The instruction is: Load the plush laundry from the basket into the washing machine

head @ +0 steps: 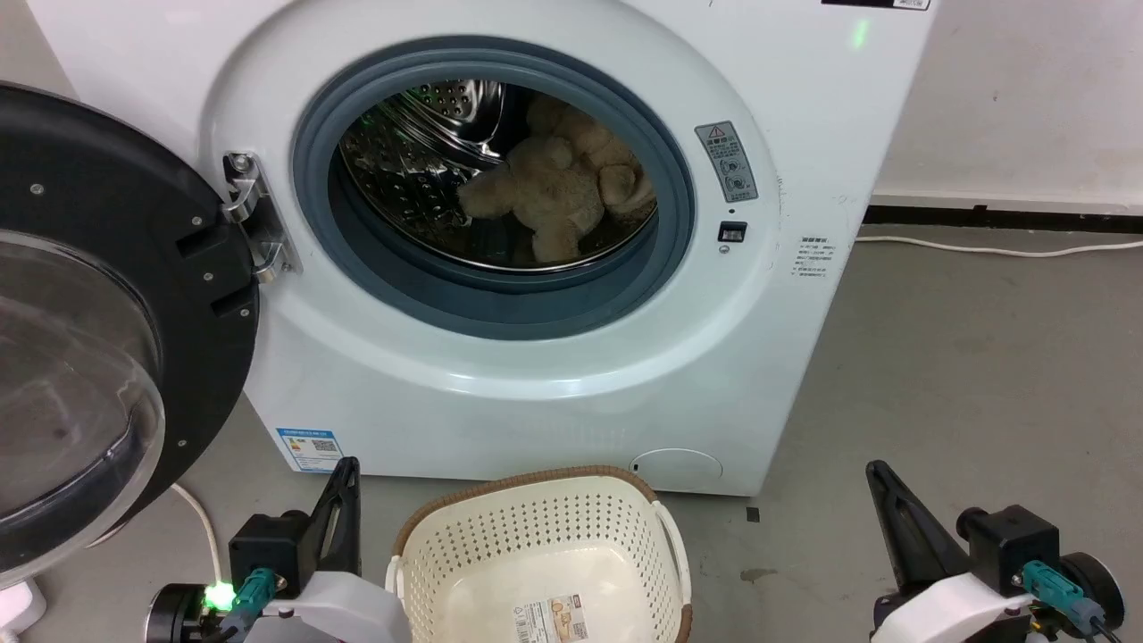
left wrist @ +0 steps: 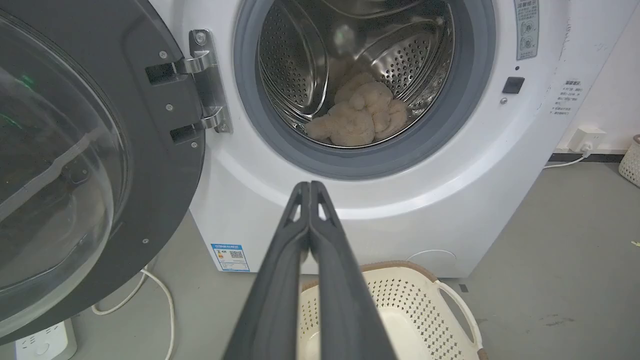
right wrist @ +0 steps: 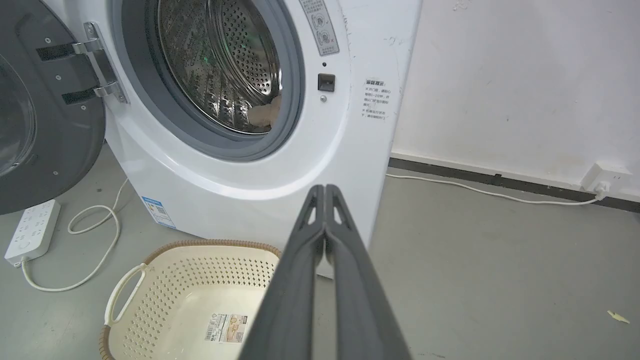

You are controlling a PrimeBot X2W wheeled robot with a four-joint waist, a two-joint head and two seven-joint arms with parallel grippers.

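Your left fingers (left wrist: pixel 292 250) are pressing flat against each other, tip to tip, gripping nothing, and they are pointing at the washing machine (head: pixel 554 393) from the basket's (head: pixel 536 527) left side. Your right fingers (right wrist: pixel 307 260) are pinching together just the same, bare, and hovering to the basket's right over the grey floor (head: pixel 982 375).

The plush laundry (head: pixel 554 192) is lying inside the shiny perforated steel drum (left wrist: pixel 295 60), a fluffy beige heap of rounded limbs behind the grey rubber ring (head: pixel 500 304). The round door (head: pixel 205 268), black-framed with domed clear glass, is hanging wide open on a metal hinge (head: pixel 254 214) at the left.

You are looking at a grey warning label (head: pixel 726 161) with a red triangle beside the opening, a block of small print (head: pixel 814 257) near the cabinet's right edge and a blue-bordered label (head: pixel 310 449) low on the left; their writing is showing too small to read.

The basket is sitting on the floor just in front of the washer: cream plastic, perforated walls, a brown woven-look rim (head: pixel 518 482), white handles. A label sticker (head: pixel 554 618) is showing on its bare bottom, its print unreadable. A white power strip (right wrist: pixel 30 230) and a looping cable (right wrist: pixel 95 225) are lying under the door.
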